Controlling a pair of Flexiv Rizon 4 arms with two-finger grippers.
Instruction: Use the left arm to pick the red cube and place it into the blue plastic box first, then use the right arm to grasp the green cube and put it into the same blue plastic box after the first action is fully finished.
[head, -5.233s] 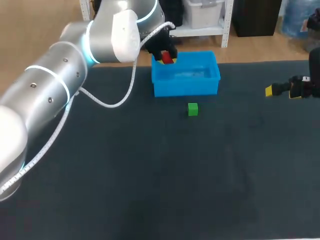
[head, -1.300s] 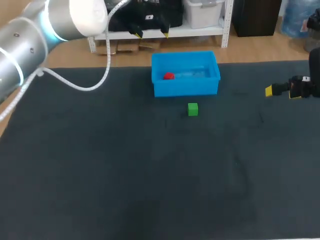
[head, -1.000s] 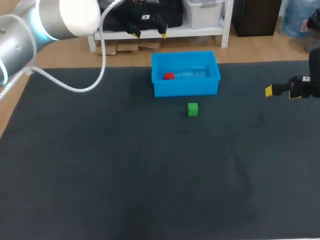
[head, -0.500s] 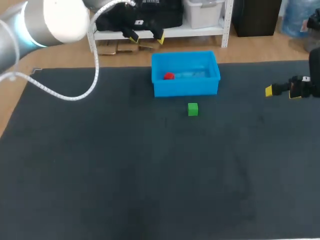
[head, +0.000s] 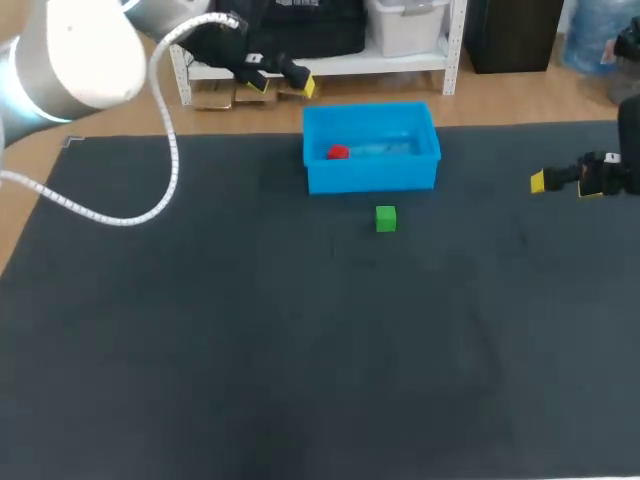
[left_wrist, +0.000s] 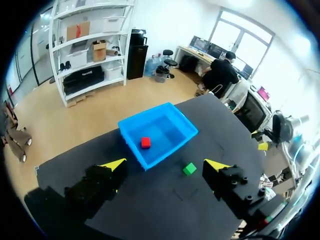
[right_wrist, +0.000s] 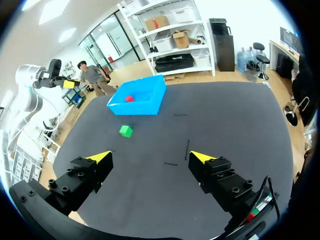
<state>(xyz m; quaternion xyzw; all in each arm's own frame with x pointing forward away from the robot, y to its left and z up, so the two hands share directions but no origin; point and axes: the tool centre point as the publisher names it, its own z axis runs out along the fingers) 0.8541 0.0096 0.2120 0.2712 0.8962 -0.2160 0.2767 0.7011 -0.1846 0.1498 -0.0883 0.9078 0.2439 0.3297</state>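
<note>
The red cube (head: 338, 152) lies inside the blue plastic box (head: 372, 178), near its left wall, with nothing touching it. The green cube (head: 386, 218) sits on the mat just in front of the box. My left gripper (head: 282, 84) hangs open and empty, high up beyond the table's back edge, left of the box. In the left wrist view the left gripper (left_wrist: 165, 165) looks down on the red cube (left_wrist: 145, 142), the box (left_wrist: 156, 160) and the green cube (left_wrist: 189, 169). My right gripper (head: 563, 184) stands open and empty at the table's right edge; the right gripper (right_wrist: 150, 156) is far from the green cube (right_wrist: 125, 131).
A dark mat (head: 300, 350) covers the table. The box stands close to the table's back edge. A white cable (head: 165, 180) from my left arm loops over the back left part of the mat.
My left arm has swung back and to the left, away from the box, its gripper open and empty. The red cube stays in the box. The right arm and green cube have not moved.
</note>
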